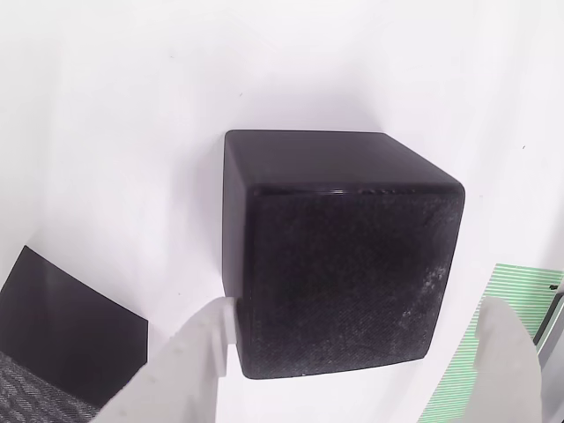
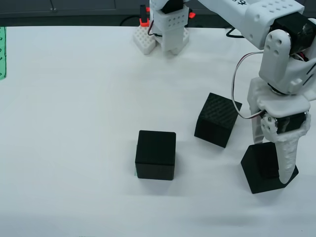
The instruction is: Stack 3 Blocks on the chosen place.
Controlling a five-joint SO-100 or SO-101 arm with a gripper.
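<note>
In the overhead view we see our white arm reaching from its base at the top edge across to the right side, where it bends sharply down at the wrist. The gripper points straight down, its two white fingers spread apart. In the view riding on the gripper, one finger rises from the lower left and the other from the lower right, well apart. A thin wire loops beside the wrist.
</note>
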